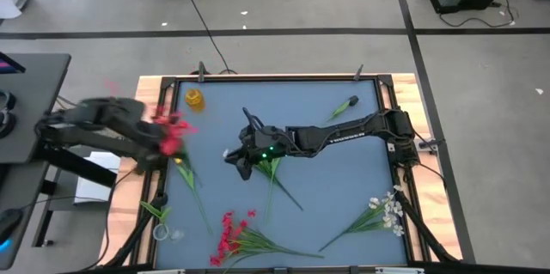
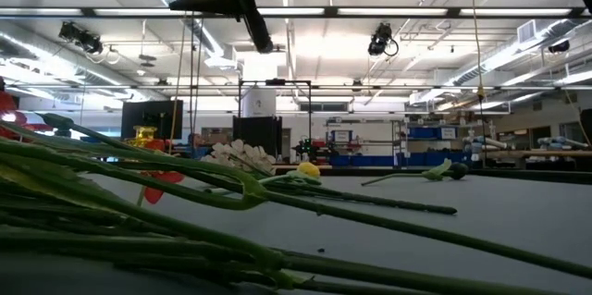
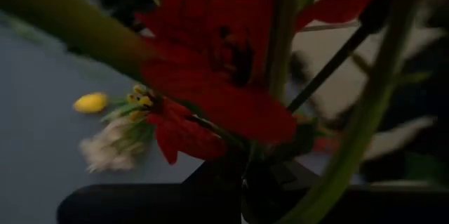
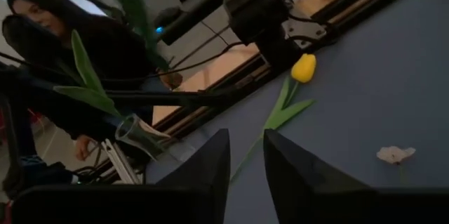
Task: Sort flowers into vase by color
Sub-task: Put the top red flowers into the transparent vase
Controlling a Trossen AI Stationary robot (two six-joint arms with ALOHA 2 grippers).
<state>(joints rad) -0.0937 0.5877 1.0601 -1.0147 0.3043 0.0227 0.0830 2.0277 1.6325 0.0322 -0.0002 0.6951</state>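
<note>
My left gripper point(image 1: 163, 147) hovers over the table's left edge, shut on a red flower point(image 1: 173, 128), whose blossoms point(image 3: 210, 76) fill the left wrist view. My right gripper point(image 4: 247, 157) hangs open above the table's middle point(image 1: 235, 161), with nothing between its fingers. On the table ahead of it lie a yellow tulip point(image 4: 303, 68) on its stem and a white blossom point(image 4: 395, 155). More red flowers point(image 1: 229, 233) lie at the near edge, and white ones point(image 1: 387, 210) lie at the near right. A clear glass vase point(image 1: 163, 231) stands at the near left corner. My left gripper holds the red flower low on its sprig, just below the blossoms point(image 3: 242, 164). The dark fingers and the petals hide the exact place of contact. The flower is lifted clear of the table, its blossoms and green stems point(image 3: 351, 147) standing up past the fingers.
A yellow vase point(image 1: 194, 98) stands at the far left. A green bud sprig point(image 1: 346, 106) lies at the far right, and green stems point(image 1: 277, 175) lie under my right arm. A person point(image 4: 56, 41) sits beyond the table's left edge.
</note>
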